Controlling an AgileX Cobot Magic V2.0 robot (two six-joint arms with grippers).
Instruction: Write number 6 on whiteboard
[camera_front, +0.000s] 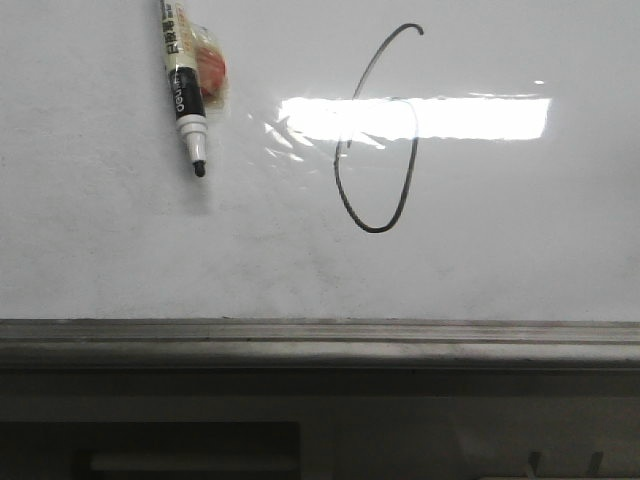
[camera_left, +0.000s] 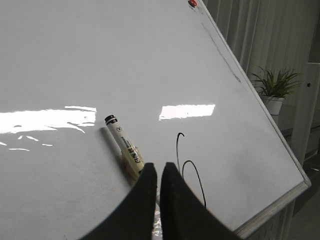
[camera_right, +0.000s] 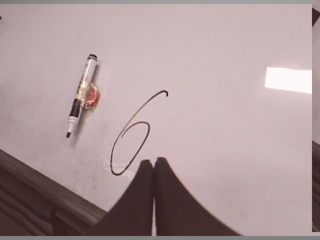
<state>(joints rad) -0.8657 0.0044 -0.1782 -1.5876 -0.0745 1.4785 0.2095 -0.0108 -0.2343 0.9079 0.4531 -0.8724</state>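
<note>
Nearest in the front view: grey edge rail (camera_front: 320, 340) along the bottom of the whiteboard (camera_front: 520, 250), w/ darker furniture below it. No gripper shows in that view.

Just above the rail, on the white surface, sits the number 6 (camera_front: 377, 140): thin black line, tall narrow loop low down, hooked tail curling up and right at the top. Stroke looks closed and complete, so writing seems done. A bright light reflection (camera_front: 470, 118) cuts across the loop's upper part, washing out a bit of the line there.

Left of the 6 and well apart from it, a marker pen (camera_front: 184, 85) lies on the board, cap off, black tip pointing down toward the rail. Something orange-red in clear wrap (camera_front: 212, 75) is stuck to its barrel, prob a magnet or tape; can't tell which.

Tools: left gripper (camera_left: 158, 172) has its fingers pressed together, holding nothing, w/ the marker just beyond the tips. Right gripper (camera_right: 153, 167) is pressed together too, empty, tips held well back from the board.

Farther off in the left wrist view: a small red dot (camera_left: 192, 3) near the board's far corner, and a potted plant (camera_left: 274, 90) beyond the edge.

Risks, as I judge them: the right tips are well clear of the wet-looking line, but any sweep against the board could smear the loop. The uncapped tip could leave a stray mark if the marker slides or gets nudged, and if its hold on the sloped board slips it'd drop toward the rail.
</note>
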